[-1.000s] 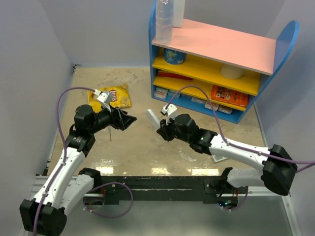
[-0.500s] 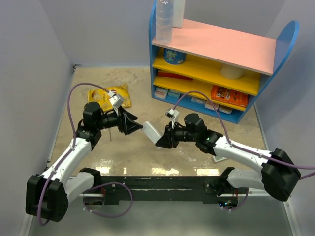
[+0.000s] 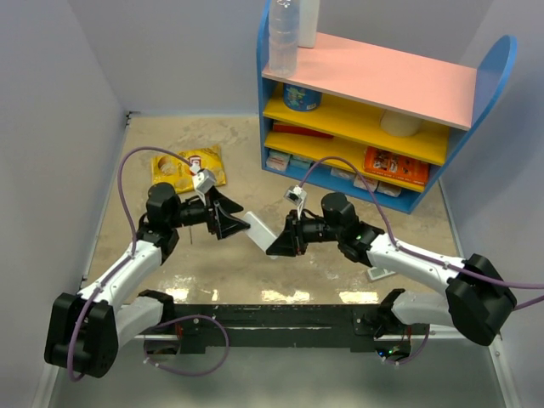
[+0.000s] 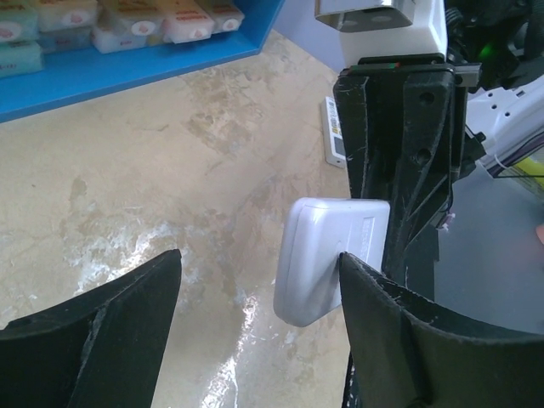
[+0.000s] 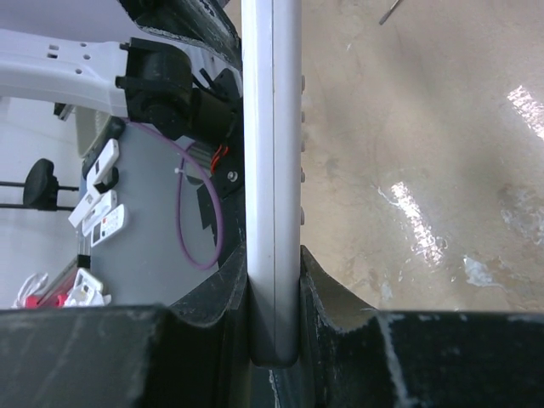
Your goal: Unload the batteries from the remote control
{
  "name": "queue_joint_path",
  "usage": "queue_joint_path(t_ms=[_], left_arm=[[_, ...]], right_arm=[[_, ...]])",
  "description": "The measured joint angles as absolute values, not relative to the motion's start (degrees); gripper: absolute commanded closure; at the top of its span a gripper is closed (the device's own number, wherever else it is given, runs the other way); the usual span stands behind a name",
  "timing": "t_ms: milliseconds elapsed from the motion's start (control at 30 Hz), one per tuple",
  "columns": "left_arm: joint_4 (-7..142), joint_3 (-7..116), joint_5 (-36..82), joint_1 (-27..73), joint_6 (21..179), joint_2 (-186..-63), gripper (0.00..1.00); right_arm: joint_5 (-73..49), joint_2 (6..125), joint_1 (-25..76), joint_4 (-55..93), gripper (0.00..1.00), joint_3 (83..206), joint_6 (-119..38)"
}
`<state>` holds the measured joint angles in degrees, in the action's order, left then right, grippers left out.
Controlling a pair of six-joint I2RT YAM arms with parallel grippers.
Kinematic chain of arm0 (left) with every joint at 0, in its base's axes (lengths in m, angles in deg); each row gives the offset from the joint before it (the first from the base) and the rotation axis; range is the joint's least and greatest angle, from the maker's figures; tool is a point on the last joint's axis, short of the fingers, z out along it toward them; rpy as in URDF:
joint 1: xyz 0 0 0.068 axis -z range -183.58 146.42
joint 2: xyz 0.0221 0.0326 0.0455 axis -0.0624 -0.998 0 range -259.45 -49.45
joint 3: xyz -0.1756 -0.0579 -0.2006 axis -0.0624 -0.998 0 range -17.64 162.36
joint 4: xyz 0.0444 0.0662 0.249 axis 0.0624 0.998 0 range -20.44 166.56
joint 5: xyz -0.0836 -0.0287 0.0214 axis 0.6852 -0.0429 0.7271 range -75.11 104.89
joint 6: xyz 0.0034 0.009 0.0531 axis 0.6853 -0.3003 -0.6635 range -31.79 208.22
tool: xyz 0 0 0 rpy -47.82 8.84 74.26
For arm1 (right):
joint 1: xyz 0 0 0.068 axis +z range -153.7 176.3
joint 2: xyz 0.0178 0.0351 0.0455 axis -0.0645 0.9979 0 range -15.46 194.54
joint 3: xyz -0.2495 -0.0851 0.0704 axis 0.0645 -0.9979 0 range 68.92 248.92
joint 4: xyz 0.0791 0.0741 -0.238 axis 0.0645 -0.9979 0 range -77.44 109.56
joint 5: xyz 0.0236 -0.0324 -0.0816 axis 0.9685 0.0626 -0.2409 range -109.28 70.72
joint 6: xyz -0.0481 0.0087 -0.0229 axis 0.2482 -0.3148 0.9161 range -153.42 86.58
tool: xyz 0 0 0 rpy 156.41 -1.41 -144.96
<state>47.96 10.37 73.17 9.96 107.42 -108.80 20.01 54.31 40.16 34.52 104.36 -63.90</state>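
Note:
My right gripper is shut on the remote control, a slim white bar held above the table with its free end pointing left. In the right wrist view the remote stands edge-on between the pads, small buttons along its right side, and the gripper clamps its lower end. My left gripper is open and faces that free end. In the left wrist view the gripper stands wide open, and the remote's rounded end lies against the right finger. The batteries are hidden.
A blue shelf unit with a pink top stands at the back right, packets on its lower shelves. A yellow chip bag lies at the back left. A small flat white piece lies under the right arm.
The right gripper has turned the remote. The left gripper has moved right, so the remote's end now sits at its open jaws.

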Motion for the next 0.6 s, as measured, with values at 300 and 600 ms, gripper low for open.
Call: queue_joint_path(t_ms=[300,600], left_arm=[[42.51,10.26,77.06,11.12,109.84,-112.32,0.35],[43.93,11.51,79.25,11.86,108.71,-114.9,0.63]], right_arm=[[22.5,54.34,39.24,36.81,1.0,103.18,-64.71],[22.66,54.55,37.84,37.03,1.0,102.02,-64.99]])
